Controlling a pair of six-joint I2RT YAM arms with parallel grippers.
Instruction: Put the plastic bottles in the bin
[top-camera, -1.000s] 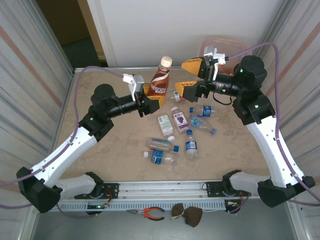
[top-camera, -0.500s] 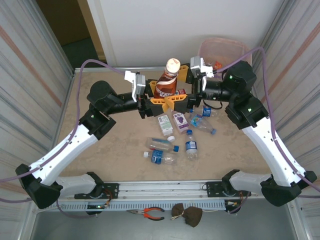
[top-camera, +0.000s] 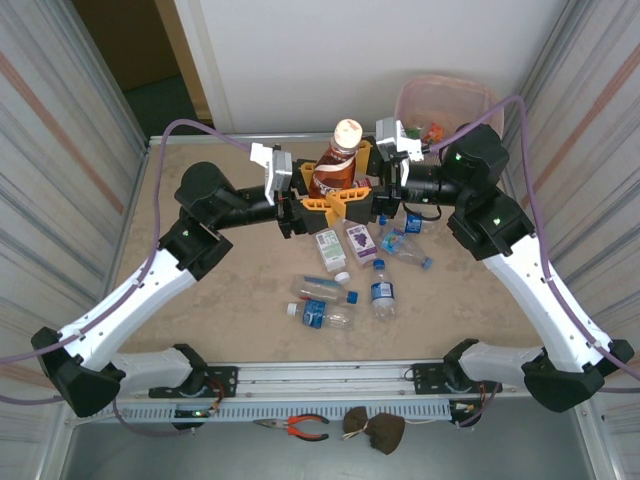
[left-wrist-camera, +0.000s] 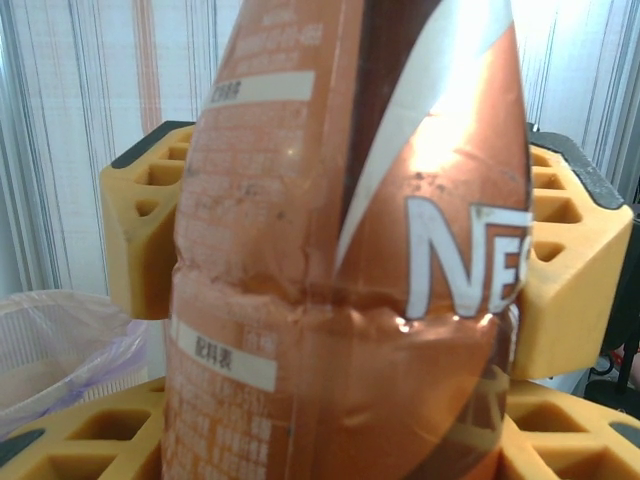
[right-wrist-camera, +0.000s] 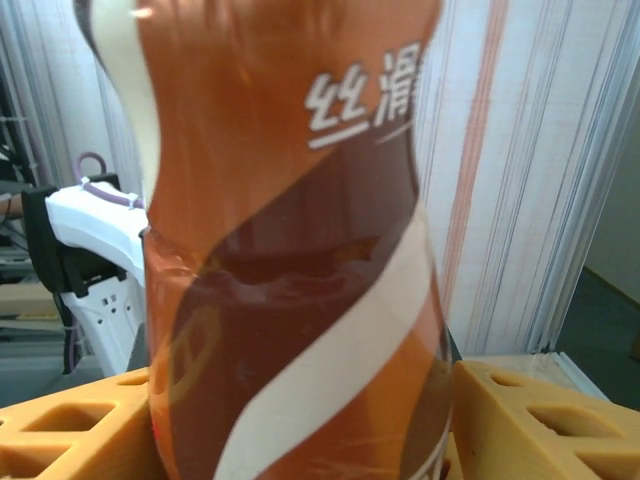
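Bottle in play: a brown bottle (top-camera: 335, 165) with a pale cap, upright and clear of the worktop (top-camera: 450, 300), over its far middle
Bottle label: brown and orange with a white band, creased across the waist in the left wrist view (left-wrist-camera: 350, 250); white characters show in the right wrist view (right-wrist-camera: 290, 250)
Left tool (top-camera: 318, 200): clenched on the brown bottle low on its body, its yellow fingers (left-wrist-camera: 80, 440) at the bottom of its own camera view on either side of the label
Right tool (top-camera: 362, 175): closed around the same bottle from the opposite side, higher up, with one yellow finger (left-wrist-camera: 150, 220) against each flank
Two tools: facing each other, fingers interleaved around the bottle
Bin (top-camera: 470, 85): pale pink, off the far right corner of the worktop, behind the right arm and just beside the right wrist; its thin liner shows in the left wrist view (left-wrist-camera: 60, 340)
Bottle versus bin: the held bottle is left of the bin, near it, not above its opening
Loose bottles: several lie on the worktop below and right of the tools, among them a white-labelled one (top-camera: 330, 248), a purple-labelled one (top-camera: 358, 242) just beside it, and a clear blue-capped one (top-camera: 382, 292) nearer the arm bases
Near ledge: orange-handled pliers (top-camera: 297, 427) lie below the base rail
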